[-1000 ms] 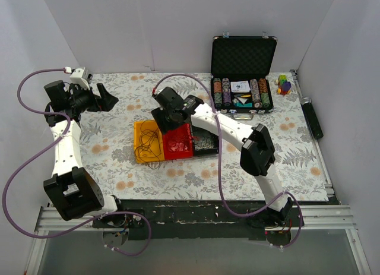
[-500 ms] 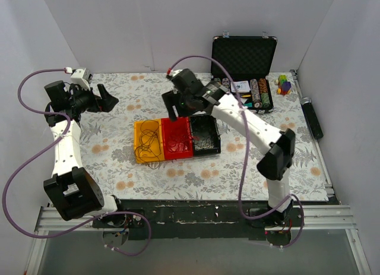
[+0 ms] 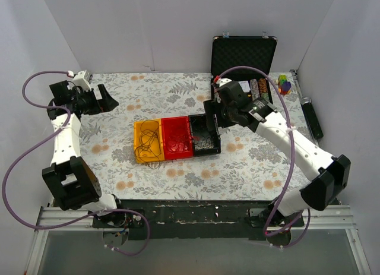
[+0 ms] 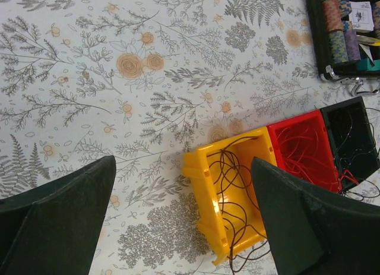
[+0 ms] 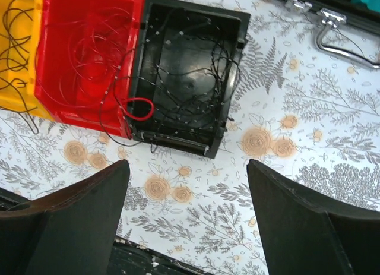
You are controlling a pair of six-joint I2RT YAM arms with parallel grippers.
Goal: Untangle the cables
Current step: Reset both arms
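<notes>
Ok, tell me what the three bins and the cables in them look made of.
Yellow bin, red bin, black bin: likely moulded plastic with a semi-gloss finish, going by the uniform colour, thick rims and soft highlights on the walls.
Cables: thin flexible wire, probably plastic-coated; they lie in loose curls. The core is not visible.

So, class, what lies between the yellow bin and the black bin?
The red bin, side by side with both and holding thin cables; the top view and right wrist view show it.
</notes>
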